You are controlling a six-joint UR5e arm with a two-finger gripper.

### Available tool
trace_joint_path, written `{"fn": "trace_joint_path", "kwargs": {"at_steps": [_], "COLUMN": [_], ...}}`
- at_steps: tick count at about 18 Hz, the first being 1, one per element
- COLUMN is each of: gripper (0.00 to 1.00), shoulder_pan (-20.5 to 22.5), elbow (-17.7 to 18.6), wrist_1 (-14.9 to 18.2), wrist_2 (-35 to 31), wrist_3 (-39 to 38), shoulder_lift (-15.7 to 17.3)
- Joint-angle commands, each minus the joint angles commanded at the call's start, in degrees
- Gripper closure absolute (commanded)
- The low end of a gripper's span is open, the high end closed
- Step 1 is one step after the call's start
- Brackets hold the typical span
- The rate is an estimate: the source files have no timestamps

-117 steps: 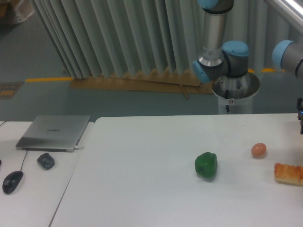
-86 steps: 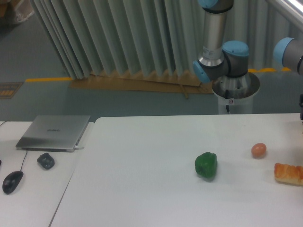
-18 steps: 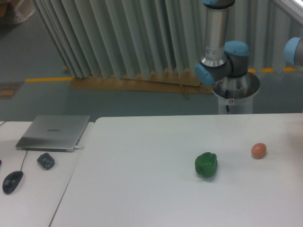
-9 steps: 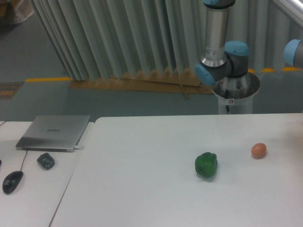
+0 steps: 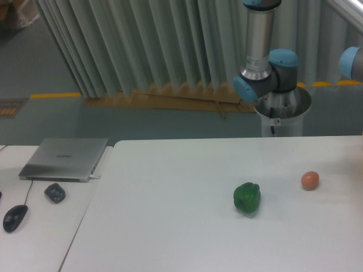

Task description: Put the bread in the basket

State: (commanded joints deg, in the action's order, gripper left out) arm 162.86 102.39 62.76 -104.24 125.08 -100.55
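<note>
Arm [image 5: 266, 62]: grey upright tube w/ blue joint caps, on a white base behind the bench at approx 1 o'clock of the frame; another blue joint at the far right edge, approx 2 o'clock.
Jaws: out of frame, so can't tell how far open they were or whether they held anything.
Bread: not visible anywhere in view; can't tell where it was.
Basket: not visible either.
Bench [image 5: 170, 226]: white top, filled the lower frame.
Pepper [image 5: 247, 198]: green, sat on the bench at approx 4 o'clock from frame centre.
Ball [image 5: 309, 180]: small, round, orange-pink, at approx 2 o'clock of the pepper, well apart from it.
Laptop [image 5: 65, 158]: silver, lid shut, on the side desk at 9 o'clock.
Mouse [image 5: 15, 217]: black, corded, at approx 7 o'clock of the laptop.
Dark lump [image 5: 55, 192]: small, grey-black, between laptop and mouse.
Backdrop: pale pleated curtain [image 5: 142, 45] along the top.
</note>
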Motion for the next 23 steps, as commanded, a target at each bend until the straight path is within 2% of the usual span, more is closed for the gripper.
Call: {"fn": "trace_joint_path", "kwargs": {"at_steps": [2,3,6,10,20,22,23], "gripper": [0.00,0.00,0.00,0.00,0.00,0.00,0.00], "shoulder_pan": [0.0,0.8,0.5,0.2,-0.4,1.7,1.3], "elbow": [0.0,-1.1,-0.4,-2.8,-2.1,-2.0,-2.0], "wrist_1": [-0.5,-0.5,-1.0,-0.5,-0.8,-0.6,-0.7], "wrist_2": [0.0,0.4,1.1,1.2,2.4,2.8,2.8], "wrist_3": [-0.4,0.7,-0.2,-0.3,-0.9,0.6,0.3], "shoulder_lift": [-0.4,-0.4,-0.4,-0.8,-1.6,-0.8,-1.0]}}
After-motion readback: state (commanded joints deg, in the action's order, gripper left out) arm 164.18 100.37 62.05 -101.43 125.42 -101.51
